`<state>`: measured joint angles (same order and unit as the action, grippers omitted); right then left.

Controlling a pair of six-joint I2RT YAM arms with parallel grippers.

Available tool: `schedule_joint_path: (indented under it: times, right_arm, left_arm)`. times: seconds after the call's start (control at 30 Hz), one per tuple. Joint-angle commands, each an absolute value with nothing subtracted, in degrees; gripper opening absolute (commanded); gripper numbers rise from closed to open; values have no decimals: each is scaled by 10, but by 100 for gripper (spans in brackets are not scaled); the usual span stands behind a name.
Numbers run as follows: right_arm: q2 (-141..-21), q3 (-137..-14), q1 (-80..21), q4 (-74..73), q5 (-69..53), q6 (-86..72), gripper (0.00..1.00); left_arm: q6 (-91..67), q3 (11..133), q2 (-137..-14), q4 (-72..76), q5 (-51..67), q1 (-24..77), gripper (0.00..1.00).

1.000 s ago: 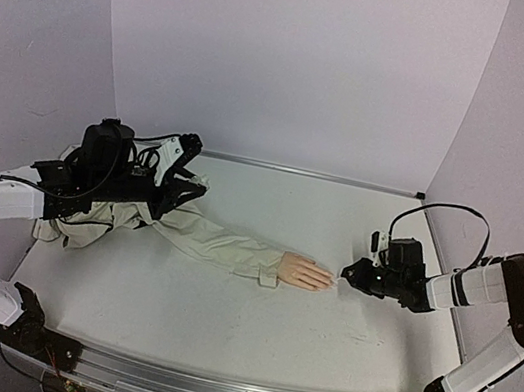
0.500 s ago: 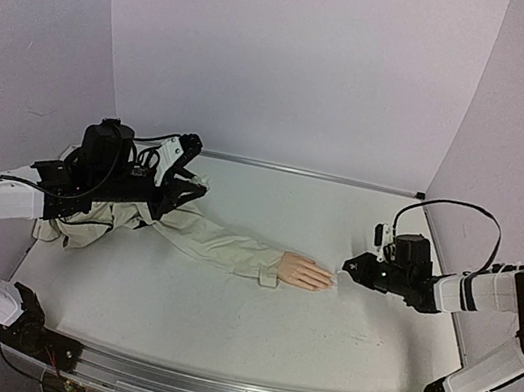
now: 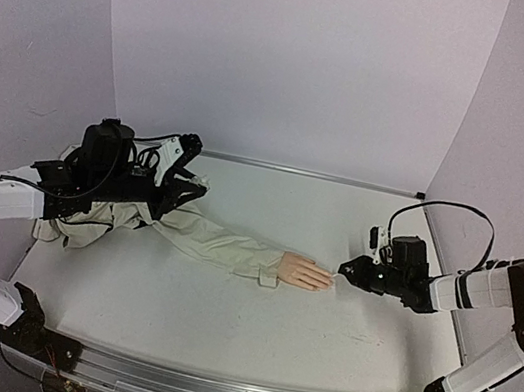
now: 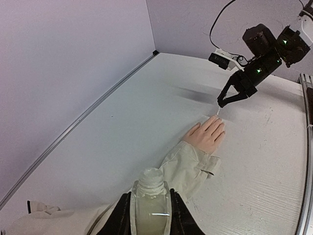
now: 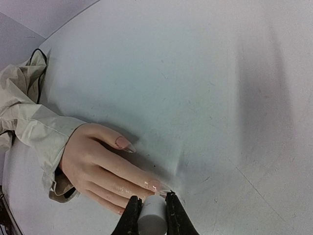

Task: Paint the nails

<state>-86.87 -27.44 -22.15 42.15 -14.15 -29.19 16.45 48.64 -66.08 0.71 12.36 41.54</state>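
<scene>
A peach mannequin hand (image 3: 304, 272) lies palm down, its beige sleeve (image 3: 218, 244) running left. The long nails show in the right wrist view: the thumb nail (image 5: 122, 143) and a glossy index nail (image 5: 159, 186). My right gripper (image 5: 150, 199) is shut on a small white brush handle (image 5: 151, 215), right at the index fingertip. From the left wrist, that gripper (image 4: 226, 100) points a thin brush (image 4: 216, 113) at the fingertips. My left gripper (image 4: 150, 198) is shut on a clear open bottle (image 4: 149, 183), held above the sleeve's upper end (image 3: 183, 180).
The white tabletop (image 3: 251, 316) is walled at the back and sides by pale panels. A metal rail (image 3: 207, 390) runs along the near edge. A cable (image 3: 442, 213) loops above the right wrist.
The right gripper has shifted slightly toward the back along the fingertips. The left arm and the bottle have not moved.
</scene>
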Motion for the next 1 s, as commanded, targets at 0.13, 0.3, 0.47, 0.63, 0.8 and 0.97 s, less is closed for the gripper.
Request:
schedule_joint_path:
  times: [0.13, 0.3, 0.47, 0.63, 0.8, 0.97]
  right_arm:
    - [-878, -290, -220, 453, -156, -293, 0]
    - [-881, -289, -220, 460, -153, -295, 0]
    - [-886, -291, -220, 462, -155, -295, 0]
    - [-887, -292, -221, 465, -154, -296, 0]
    - [-897, -296, -221, 464, -157, -297, 0]
    - [-896, -293, -221, 465, -154, -299, 0]
  left_arm:
    - [159, 511, -657, 47, 131, 412, 0]
    - [159, 511, -657, 47, 130, 412, 0]
    - [158, 511, -657, 47, 131, 412, 0]
    - [159, 511, -657, 47, 131, 412, 0]
    - [159, 510, -656, 47, 131, 412, 0]
    - [160, 510, -656, 47, 131, 412, 0]
